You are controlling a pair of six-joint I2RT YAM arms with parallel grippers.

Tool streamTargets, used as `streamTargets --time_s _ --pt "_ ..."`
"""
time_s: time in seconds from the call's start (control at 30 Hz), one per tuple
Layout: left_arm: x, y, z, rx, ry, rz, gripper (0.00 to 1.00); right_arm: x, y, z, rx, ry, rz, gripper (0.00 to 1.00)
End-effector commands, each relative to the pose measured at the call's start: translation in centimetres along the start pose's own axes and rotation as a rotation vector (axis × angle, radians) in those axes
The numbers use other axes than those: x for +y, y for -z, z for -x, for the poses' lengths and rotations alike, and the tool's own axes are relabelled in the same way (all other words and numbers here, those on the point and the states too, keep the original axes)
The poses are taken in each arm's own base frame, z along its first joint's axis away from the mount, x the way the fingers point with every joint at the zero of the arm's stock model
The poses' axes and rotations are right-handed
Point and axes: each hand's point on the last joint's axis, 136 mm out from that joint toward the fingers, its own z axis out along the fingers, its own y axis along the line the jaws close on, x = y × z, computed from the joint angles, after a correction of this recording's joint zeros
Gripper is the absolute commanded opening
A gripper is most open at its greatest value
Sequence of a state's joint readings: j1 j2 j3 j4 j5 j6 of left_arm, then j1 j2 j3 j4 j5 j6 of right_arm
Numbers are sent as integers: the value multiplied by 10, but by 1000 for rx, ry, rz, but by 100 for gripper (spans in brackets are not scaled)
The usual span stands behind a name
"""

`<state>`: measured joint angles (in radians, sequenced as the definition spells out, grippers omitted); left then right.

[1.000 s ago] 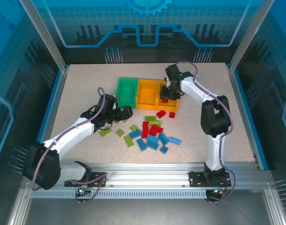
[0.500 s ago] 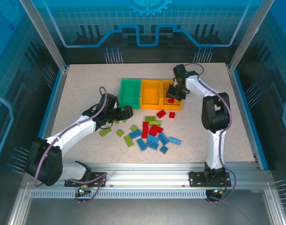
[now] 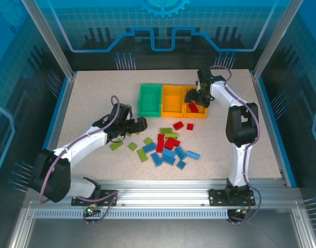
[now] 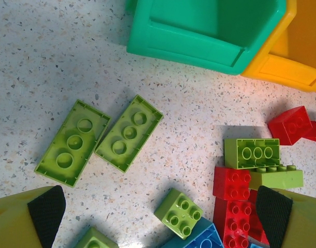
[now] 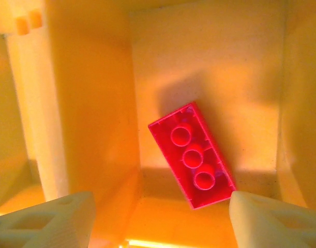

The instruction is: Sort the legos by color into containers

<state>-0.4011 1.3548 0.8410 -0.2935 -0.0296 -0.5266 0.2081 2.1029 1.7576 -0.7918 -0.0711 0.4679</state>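
The containers stand in a row at the back: a green bin, a middle orange bin and a right orange bin. My right gripper hangs open over the right bin. In the right wrist view a red lego lies upside down inside that bin, free of the open right gripper. Loose lime, blue and red legos are scattered mid-table. My left gripper is open above a small lime lego, touching nothing. Two lime legos lie upside down below the green bin.
Red legos and a lime one crowd the left gripper's right finger. Blue side rails and metal posts border the speckled table, with bare surface at the left and far right.
The right gripper opened and let the red lego drop into the right orange bin. The row of bins slid to the right. The left arm hardly moved.
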Motion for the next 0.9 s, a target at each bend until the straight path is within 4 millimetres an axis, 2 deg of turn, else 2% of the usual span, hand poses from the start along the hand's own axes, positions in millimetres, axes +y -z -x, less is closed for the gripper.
streamTargets --time_s 0.0,0.1,0.17,0.3,0.43,0.63,0.87 --pt "-1 4 3 -13 17 -11 99 22 28 -13 -28 97 40 72" --pt "-3 6 5 -21 -1 -21 99 25 45 -34 -11 103 34 73" --pt "-4 6 5 -24 -17 -23 99 19 50 -54 19 90 5 73" --pt "-6 3 4 -22 -36 -27 99 -4 40 -99 92 35 -59 69" --pt "-7 -1 0 -10 -45 -27 99 -5 24 -127 133 33 -77 67" --pt "-8 -1 -2 -6 -43 -32 99 -10 -1 -138 153 32 -139 67" --pt "-6 -2 -5 0 -42 -25 99 -11 -18 -127 139 25 -159 66"
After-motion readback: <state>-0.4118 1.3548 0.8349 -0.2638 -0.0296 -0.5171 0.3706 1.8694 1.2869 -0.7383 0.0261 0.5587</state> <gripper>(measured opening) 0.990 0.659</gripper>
